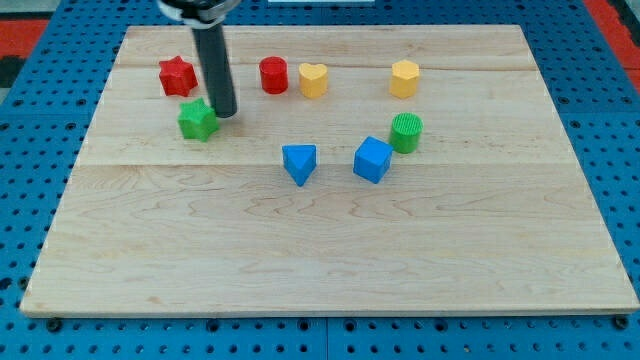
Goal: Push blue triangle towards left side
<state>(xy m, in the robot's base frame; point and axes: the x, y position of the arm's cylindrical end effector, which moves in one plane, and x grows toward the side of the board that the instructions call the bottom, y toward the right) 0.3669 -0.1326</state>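
Inspector A: Where is the blue triangle (299, 162) being recorded?

Inspector B: It is being recorded near the middle of the wooden tabletop (330, 250), just to the view's left of the blue cube (372, 159). A green cylinder (406, 132) is being noted touching that cube's upper right.

Inspector A: And the tool?

Inspector B: No jaws are being carried; a plain dark rod is being observed, nothing held. My tip (224, 113) is being seen at the green star (198, 120), against its right edge, well apart from the triangle. A red star (177, 76), red cylinder (273, 75), yellow heart (313, 79) and yellow hexagon (404, 78) are being logged along the view's top.
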